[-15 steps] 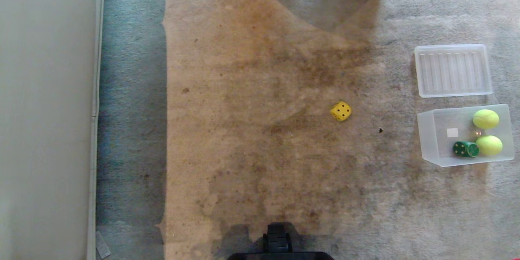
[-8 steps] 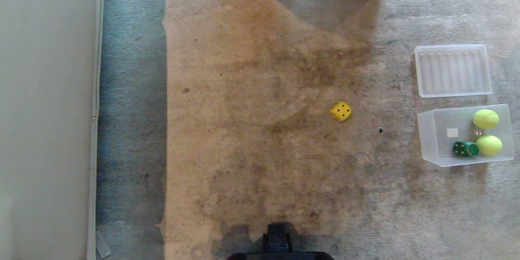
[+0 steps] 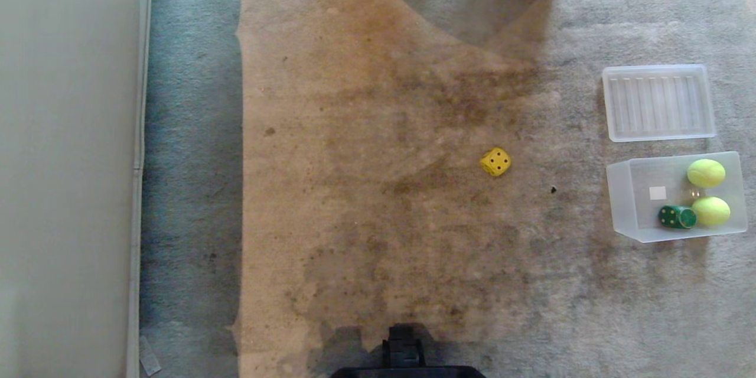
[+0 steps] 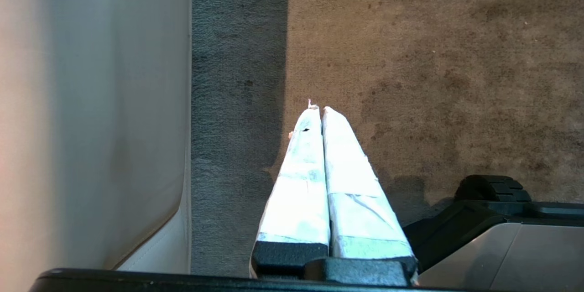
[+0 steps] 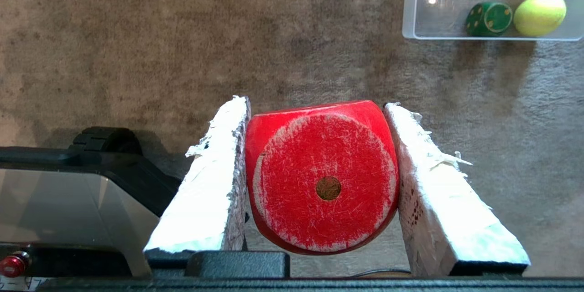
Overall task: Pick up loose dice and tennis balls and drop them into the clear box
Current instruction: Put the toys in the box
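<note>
The right gripper point(image 5: 317, 114) hangs above the carpet point(image 3: 378, 218) with its two white-wrapped fingers point(image 5: 214, 182) pressed against either side of a red die point(image 5: 321, 175), clamped on it. The die is a chunky cube with rounded corners, its glossy red paint rubbed pale and scratchy in a ring across the face turned toward the wrist, and that face carries a single dark pip in its middle. The tape on the fingers is frayed at the edges. Out on the stained tan carpet a yellow die point(image 3: 495, 161) sits by itself, tilted a little, showing black pips on two faces, well apart from the clear box point(image 3: 620, 201) off to the robot's right. That box is a shallow frosted tub with rounded corners, and inside it lie two fuzzy yellow-green tennis balls point(image 3: 706, 173) along the far side wall, one beyond the other, with a dark green die point(image 3: 677, 217) touching the nearer ball. A small white label shows on the floor of the tub. Just beyond the box lies its flat ribbed lid point(image 3: 658, 102), separate from it. The left gripper point(image 4: 318, 112) hangs over the carpet near a pale wall point(image 4: 91, 114), its taped fingers shut together and holding nothing.
</note>
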Motion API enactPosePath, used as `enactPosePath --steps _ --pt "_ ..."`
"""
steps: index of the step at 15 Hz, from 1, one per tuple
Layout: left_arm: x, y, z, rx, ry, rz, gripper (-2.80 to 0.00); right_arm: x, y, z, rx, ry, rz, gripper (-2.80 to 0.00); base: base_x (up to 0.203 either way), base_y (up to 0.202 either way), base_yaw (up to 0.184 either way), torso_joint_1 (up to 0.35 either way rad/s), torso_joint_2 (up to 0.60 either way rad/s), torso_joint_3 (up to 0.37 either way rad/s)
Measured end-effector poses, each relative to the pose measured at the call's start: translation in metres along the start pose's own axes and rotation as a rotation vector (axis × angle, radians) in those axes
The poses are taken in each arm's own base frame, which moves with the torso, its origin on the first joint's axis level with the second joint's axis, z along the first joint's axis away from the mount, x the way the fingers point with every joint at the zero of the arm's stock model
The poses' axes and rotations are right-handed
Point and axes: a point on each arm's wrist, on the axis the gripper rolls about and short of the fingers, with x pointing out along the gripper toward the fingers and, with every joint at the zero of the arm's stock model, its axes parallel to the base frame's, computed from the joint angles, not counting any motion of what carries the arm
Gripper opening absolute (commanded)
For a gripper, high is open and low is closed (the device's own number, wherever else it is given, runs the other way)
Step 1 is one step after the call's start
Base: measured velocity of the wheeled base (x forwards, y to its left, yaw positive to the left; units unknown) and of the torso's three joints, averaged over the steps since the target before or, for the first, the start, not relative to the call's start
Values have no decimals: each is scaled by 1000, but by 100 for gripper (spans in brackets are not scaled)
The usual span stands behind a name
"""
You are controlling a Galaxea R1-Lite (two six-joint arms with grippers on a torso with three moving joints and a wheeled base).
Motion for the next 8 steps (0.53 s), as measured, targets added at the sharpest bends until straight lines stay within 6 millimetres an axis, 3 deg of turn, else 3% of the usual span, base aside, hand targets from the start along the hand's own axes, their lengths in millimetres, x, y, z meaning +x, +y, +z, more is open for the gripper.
enactPosePath --steps 8 --pt "0 0 0 0 0 0 -280 0 0 -1 5 -4 0 -280 0 0 0 0 0 0"
